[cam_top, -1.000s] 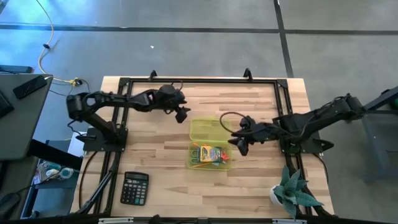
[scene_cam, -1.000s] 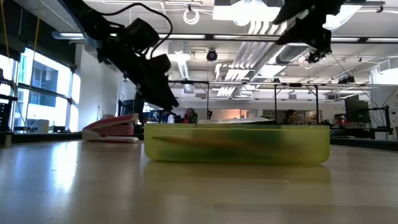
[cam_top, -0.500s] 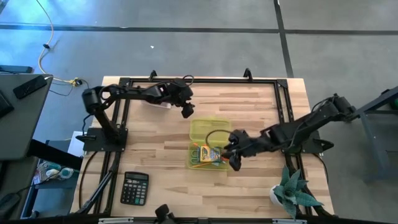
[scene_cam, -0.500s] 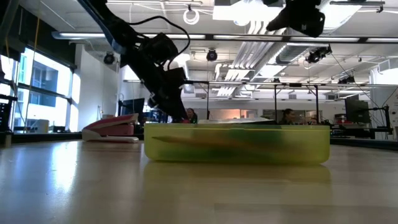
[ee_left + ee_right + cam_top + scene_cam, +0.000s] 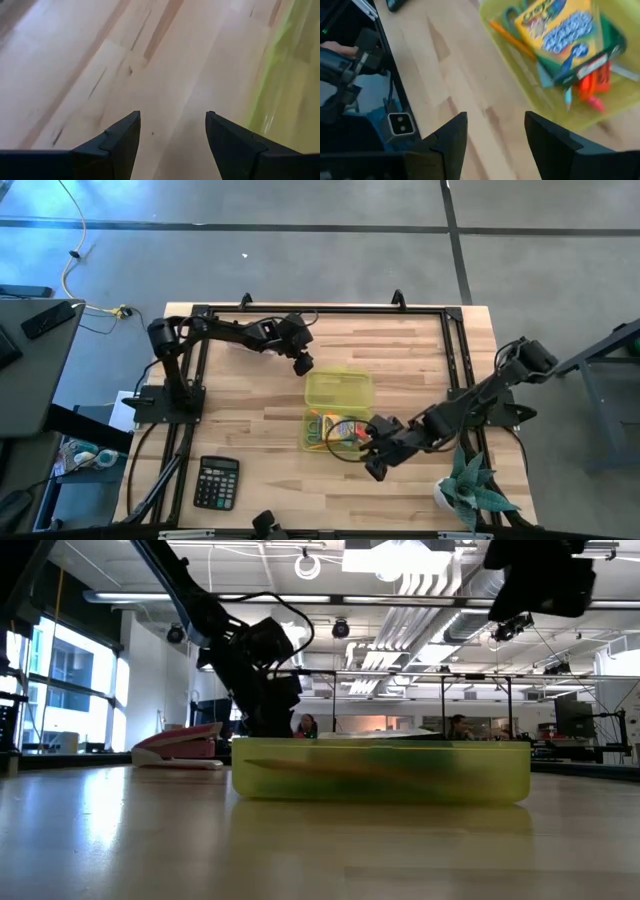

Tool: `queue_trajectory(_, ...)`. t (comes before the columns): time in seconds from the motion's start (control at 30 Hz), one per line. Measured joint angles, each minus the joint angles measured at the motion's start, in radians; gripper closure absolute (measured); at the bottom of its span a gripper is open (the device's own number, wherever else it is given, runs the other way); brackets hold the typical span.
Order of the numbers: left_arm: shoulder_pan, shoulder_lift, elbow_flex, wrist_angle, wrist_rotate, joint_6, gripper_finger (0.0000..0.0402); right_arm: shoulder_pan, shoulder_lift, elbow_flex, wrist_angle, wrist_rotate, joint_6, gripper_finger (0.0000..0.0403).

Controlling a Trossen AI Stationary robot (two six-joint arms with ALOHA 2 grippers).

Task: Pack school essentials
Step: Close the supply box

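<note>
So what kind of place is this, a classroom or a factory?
Neither, most likely: a robotics lab in an open-plan office. Two dark arms are bolted to a light wooden table, exposed white ceiling ducts run overhead, and people sit at desks behind.

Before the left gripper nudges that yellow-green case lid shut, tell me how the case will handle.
The case looks like thin translucent plastic, so probably light and apt to slide on the smooth wooden table when pushed. Its low, wide shape suggests it won't tip. The crayon box and pencils inside add some weight, which may steady it.
</note>
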Motion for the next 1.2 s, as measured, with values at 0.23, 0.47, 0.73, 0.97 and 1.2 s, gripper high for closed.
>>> queue_trajectory(0.23, -0.021, 0.019, 0.0, -0.005, -0.005, -0.012, 0.019, 0.06, 0.062, 0.0, 0.011, 0.031, 0.092, 0.0214)
queue_trajectory(0.47, -0.054, 0.019, 0.0, -0.005, 0.013, -0.036, 0.019, 0.082, 0.158, 0.0, 0.051, 0.027, 0.185, 0.0214)
queue_trajectory(0.73, -0.109, 0.018, 0.0, -0.007, 0.013, -0.056, 0.019, 0.081, 0.272, 0.0, 0.185, 0.054, 0.24, 0.0214)
queue_trajectory(0.97, -0.153, 0.018, 0.0, -0.01, 0.013, -0.077, 0.019, 0.081, 0.334, 0.0, 0.245, 0.07, 0.303, 0.0214)
queue_trajectory(1.2, -0.185, 0.017, 0.0, -0.015, 0.004, -0.089, 0.019, 0.083, 0.339, 0.001, 0.229, 0.126, 0.389, 0.0214)
